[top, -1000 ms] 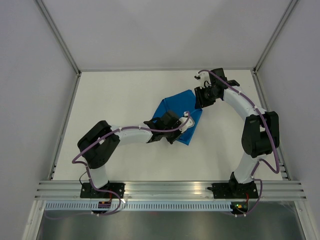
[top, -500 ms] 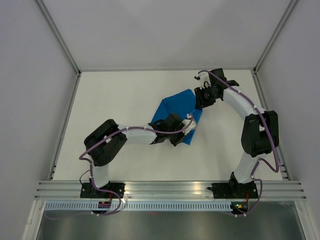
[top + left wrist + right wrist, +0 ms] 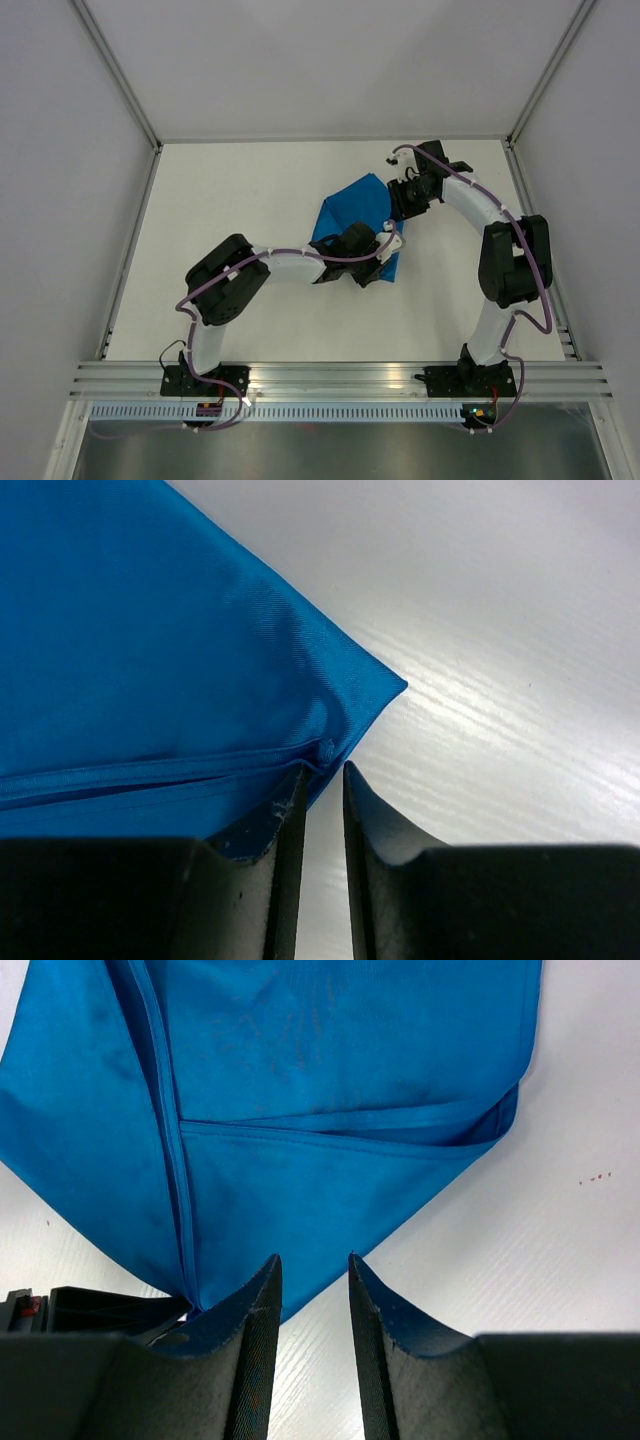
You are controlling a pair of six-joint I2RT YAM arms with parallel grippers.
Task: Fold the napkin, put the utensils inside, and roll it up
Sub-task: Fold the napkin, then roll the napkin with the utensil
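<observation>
Napkin (image 3: 350,205) folded, corners by left pincer (image 3: 324,772), barely parted, and right pincer (image 3: 313,1262), open, both seemingly empty.

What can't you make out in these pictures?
- Knife: in no view; perhaps under the napkin, perhaps not.
- Top view: left gripper covers the napkin's near part.
- Left wrist view: fingertips hide whether they pinch the hem.
- Right wrist view: napkin cut off by the top edge.

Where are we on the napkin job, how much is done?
Done: the napkin lies folded, layered hems showing. In hand: the left gripper and right gripper sit at its corners, jaws slightly apart. Left: no knife is in view, so placing it and rolling remain.
</observation>
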